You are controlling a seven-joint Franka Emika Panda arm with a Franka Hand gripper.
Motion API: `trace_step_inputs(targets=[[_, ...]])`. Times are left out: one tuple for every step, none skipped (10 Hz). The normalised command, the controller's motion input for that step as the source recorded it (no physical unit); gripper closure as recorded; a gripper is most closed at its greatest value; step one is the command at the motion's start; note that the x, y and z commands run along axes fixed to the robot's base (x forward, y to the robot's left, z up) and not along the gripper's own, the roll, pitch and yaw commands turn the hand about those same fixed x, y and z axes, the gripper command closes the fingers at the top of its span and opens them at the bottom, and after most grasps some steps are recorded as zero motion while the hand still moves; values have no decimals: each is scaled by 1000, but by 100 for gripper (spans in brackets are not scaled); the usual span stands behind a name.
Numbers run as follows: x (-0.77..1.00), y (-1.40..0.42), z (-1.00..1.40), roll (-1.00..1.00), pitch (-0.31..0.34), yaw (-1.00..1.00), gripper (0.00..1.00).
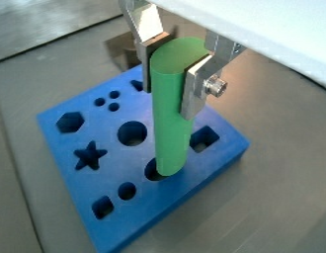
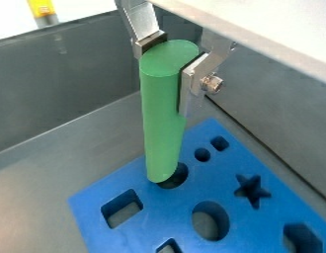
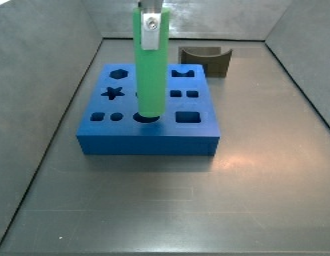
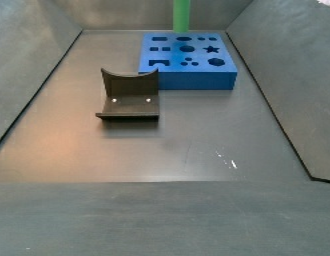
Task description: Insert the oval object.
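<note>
The oval object, a bright green rod point(image 1: 170, 109), stands upright between my gripper's point(image 1: 175, 67) silver fingers, which are shut on its upper end. This shows in both wrist views, with the rod point(image 2: 163, 109) and gripper point(image 2: 170, 61) seen again. The rod's lower end hangs just above a hole near the front edge of the blue block point(image 1: 73, 188), which is pierced with several shaped holes. In a side view the rod point(image 3: 148, 70) hangs above the blue block point(image 3: 148, 140) under the gripper point(image 3: 150, 25). Another side view shows the rod point(image 4: 183, 14) above the block point(image 4: 195, 75); the gripper is out of frame there.
A dark grey curved piece point(image 3: 208, 58) lies on the floor beside the block, and shows in the other side view point(image 4: 129, 95) too. Grey metal walls point(image 3: 68, 60) enclose the floor on all sides.
</note>
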Motion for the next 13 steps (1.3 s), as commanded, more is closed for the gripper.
trace_step_inputs(targets=[[-283,97,-200,1,4,-680,100],[-360,86,-240,24,0,-511,100],[-320,237,-243,56,7,-626,100],[-203,143,-126,0,0,-497,100],[0,40,-71,0,0,-151,100],[177,0,-97,-56,0,-200,100],[334,-26,-60,-83,1,-149,100],[426,-63,-49,-91,33,-134,100],[403,0,-86,-83,9,-140,100],[266,0,-166,-61,0,-97,100],[63,0,-194,-40,0,0,100],[0,0,-226,-10,-44,0,100],[-23,0,-334,0,-129,0,100]])
